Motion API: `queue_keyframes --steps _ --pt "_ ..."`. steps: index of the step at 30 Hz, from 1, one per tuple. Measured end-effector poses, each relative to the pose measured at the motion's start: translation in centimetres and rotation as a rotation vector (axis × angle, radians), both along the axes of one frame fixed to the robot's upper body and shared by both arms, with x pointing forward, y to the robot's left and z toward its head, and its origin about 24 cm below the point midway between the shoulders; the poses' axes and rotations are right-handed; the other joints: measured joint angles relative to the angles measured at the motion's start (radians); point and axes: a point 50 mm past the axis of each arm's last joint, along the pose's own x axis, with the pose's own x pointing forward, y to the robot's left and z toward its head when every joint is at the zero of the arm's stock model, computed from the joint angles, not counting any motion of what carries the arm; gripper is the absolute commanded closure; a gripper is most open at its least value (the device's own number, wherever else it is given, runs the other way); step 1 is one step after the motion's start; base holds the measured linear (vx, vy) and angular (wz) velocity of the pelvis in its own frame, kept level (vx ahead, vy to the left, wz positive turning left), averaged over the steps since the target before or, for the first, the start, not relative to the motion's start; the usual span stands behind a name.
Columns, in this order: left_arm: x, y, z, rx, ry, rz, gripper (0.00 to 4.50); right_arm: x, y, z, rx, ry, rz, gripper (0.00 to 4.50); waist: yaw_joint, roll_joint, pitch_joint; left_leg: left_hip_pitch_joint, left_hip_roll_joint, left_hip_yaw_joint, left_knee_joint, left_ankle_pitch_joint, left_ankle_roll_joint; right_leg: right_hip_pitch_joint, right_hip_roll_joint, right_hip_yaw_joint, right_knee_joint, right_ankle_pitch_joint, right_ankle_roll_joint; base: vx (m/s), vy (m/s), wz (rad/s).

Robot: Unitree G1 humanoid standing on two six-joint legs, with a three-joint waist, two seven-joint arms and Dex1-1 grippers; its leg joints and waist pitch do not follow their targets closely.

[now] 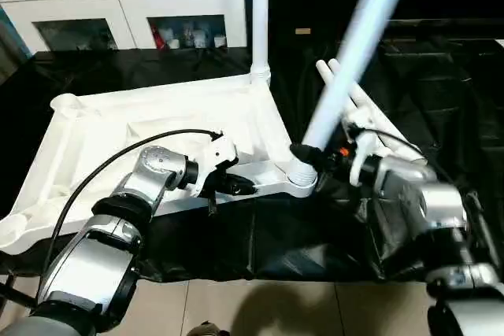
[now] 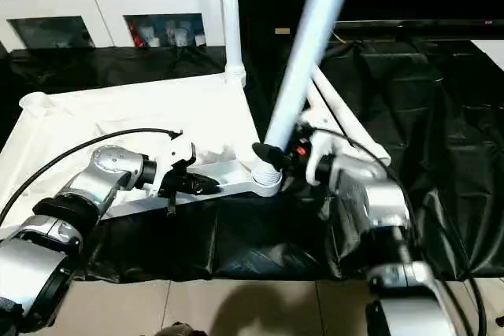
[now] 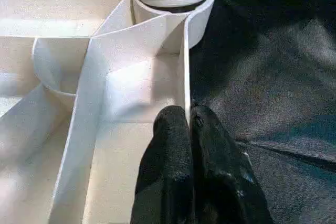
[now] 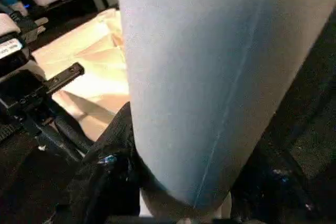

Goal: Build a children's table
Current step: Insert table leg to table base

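A black sheet [image 1: 236, 241] is spread over a table, and a white cabinet [image 1: 134, 5] with glass doors is seen beyond the tabletop's far edge. The tabletop [image 1: 102, 147] is laid on the sheet with its ribbed underside up. One leg [image 1: 258, 13] is already stood upright in the tabletop's far corner socket. A second leg [image 1: 354, 53] is set with its threaded end in the tabletop's near corner socket [image 1: 302, 179], and it is leaned away from vertical. Two further legs [image 1: 354, 100] are laid on the sheet just beside the tabletop's edge.

The left gripper [image 3: 190, 124] is pressed together on the thin rim wall of the tabletop, close to the near socket, so the tabletop is held steady. The right gripper [image 1: 309, 155] is clamped around the base of the leaning leg, just above the socket; black fingers [image 4: 113, 145] are seen on either side of the tube.

The step in hand is judged to be the seating of this second leg. It is judged that the leg should be brought upright over the socket before it is turned, since threads entered at a slant are likely to cross and jam. The rim pinch should be maintained so that the tabletop is not dragged round with the turning.
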Motion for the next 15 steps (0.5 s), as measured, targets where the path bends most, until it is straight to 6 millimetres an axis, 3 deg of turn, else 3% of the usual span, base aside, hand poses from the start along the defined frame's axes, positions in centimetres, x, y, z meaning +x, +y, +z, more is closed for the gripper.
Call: queue_keyframes --steps 9,15 --pt "0.0 -0.3 -0.1 0.000 -0.002 0.002 4.50 -0.8 0.0 -0.4 -0.015 -0.045 -0.030 2.62 0.000 0.002 -0.001 0.002 -0.001 0.000 -0.001 0.000 0.000 0.004 -0.001 0.001 -0.003 0.000 0.001 0.000 0.000 0.00" --pt "-0.1 -0.4 -0.2 0.001 -0.003 -0.004 4.50 -1.3 0.5 0.6 -0.169 -0.116 0.041 2.62 0.003 0.001 -0.002 0.003 -0.002 0.000 -0.004 0.000 0.000 0.004 -0.001 0.001 -0.003 -0.002 0.004 0.000 0.000 0.00"
